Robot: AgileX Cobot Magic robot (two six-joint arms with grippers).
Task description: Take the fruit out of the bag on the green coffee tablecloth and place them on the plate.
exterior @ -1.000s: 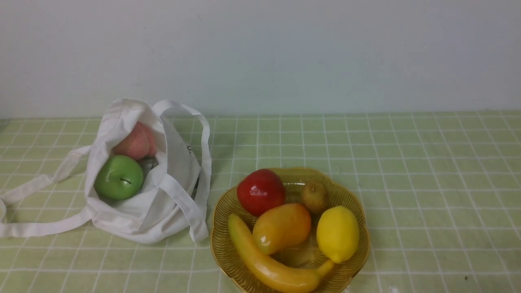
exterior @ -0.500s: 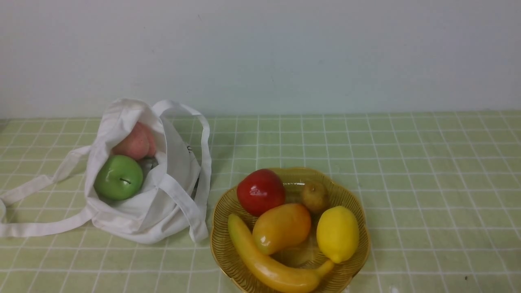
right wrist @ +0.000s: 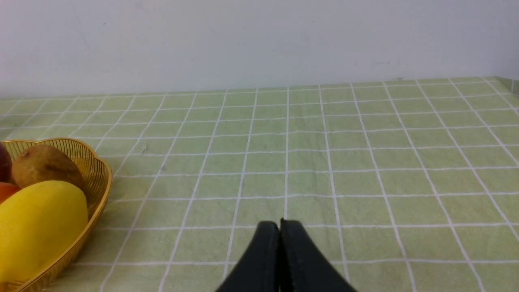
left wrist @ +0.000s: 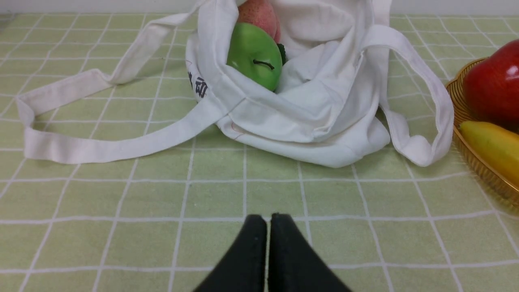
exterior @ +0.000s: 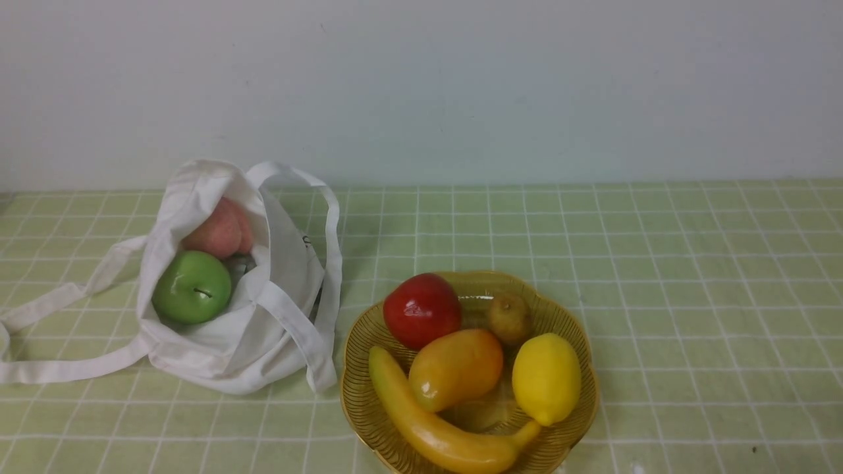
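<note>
The white cloth bag (exterior: 263,329) lies open on the green checked tablecloth (exterior: 691,276) at the left. Inside it sit the green apple (exterior: 191,287) and the pale pink peach (exterior: 219,230). The amber ribbed plate (exterior: 566,322) stands to its right and holds the orange-yellow mango (exterior: 456,368). In the left wrist view the bag (left wrist: 308,117), apple (left wrist: 253,54) and peach (left wrist: 257,14) lie ahead of my left gripper (left wrist: 268,217), which is shut and empty. My right gripper (right wrist: 279,223) is shut and empty over bare cloth, right of the plate (right wrist: 97,174). Neither gripper shows in the front view.
The plate also holds a dark red apple (exterior: 421,309), a yellow lemon (exterior: 546,377), a banana (exterior: 435,428) and a small brown fruit (exterior: 509,318). The bag's long straps (exterior: 59,368) trail out to the left. A white wall stands behind the table.
</note>
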